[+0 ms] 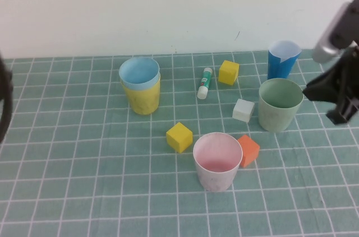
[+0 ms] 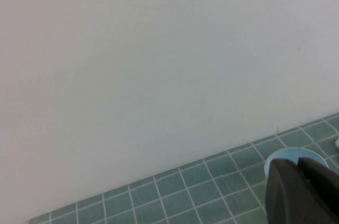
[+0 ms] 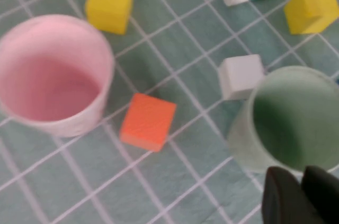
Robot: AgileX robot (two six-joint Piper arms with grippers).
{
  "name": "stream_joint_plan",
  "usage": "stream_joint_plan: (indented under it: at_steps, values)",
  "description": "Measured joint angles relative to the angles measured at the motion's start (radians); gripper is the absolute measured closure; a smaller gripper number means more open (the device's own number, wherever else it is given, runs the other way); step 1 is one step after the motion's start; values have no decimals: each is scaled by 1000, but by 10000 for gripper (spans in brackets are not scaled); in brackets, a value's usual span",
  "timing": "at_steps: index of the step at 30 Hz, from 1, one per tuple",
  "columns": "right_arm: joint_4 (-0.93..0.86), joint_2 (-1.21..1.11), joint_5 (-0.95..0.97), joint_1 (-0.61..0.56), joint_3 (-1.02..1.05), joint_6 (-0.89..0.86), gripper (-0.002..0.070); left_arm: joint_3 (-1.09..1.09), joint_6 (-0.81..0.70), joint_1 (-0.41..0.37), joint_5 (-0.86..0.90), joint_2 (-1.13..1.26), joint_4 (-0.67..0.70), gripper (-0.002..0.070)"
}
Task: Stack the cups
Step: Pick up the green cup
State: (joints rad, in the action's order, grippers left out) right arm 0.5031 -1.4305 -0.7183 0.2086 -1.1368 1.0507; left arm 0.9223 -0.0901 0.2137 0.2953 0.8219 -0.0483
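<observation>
A counter [image 1: 67,192] covered in a green grid cloth meets a white wall. From above, all cups stand upright, mouths up: a blue cup [image 1: 139,73] nested in a yellow cup [image 1: 143,98] far left, a green cup [image 1: 280,104] at right, a pink cup [image 1: 217,161] nearest. The right tool [image 1: 336,94] hovers just right of the green cup. The left wrist camera shows the left tool [image 2: 303,192] closed tight, holding nothing. The right wrist camera shows the right tool's tips nearly together beside the green rim.
</observation>
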Motion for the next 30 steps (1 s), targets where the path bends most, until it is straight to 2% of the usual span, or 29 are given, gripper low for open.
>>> stream_joint_plan:
  at_steps: [4,5,7,9,13,18,23,25,27,30]
  values:
    - [-81,-115,-2,0,-113,-118,439,-101,-25,0,-14,-114,-7,673]
    - [-102,-152,-9,0,-146,-158,349,-125,-33,0,-16,-140,-9,673]
    - [-121,-209,-13,0,-187,-212,248,-194,-38,0,-22,-211,-11,673]
    - [-129,-255,-13,0,-222,-247,192,-256,-39,0,-41,-266,-2,673]
    - [-134,-342,-13,0,-275,-290,157,-402,-41,0,-113,-361,19,673]
    - [-221,-428,-18,0,-321,-378,151,-534,-53,0,-197,-447,4,673]
    - [-265,-469,-18,0,-352,-454,165,-557,-55,0,-205,-480,-4,673]
    - [-258,-479,-18,0,-357,-460,219,-557,-55,0,-198,-483,-8,673]
    - [-238,-493,-18,0,-356,-464,308,-564,-55,0,-198,-484,-11,673]
    - [-182,-506,-18,0,-356,-464,493,-578,-55,0,-198,-486,-14,673]
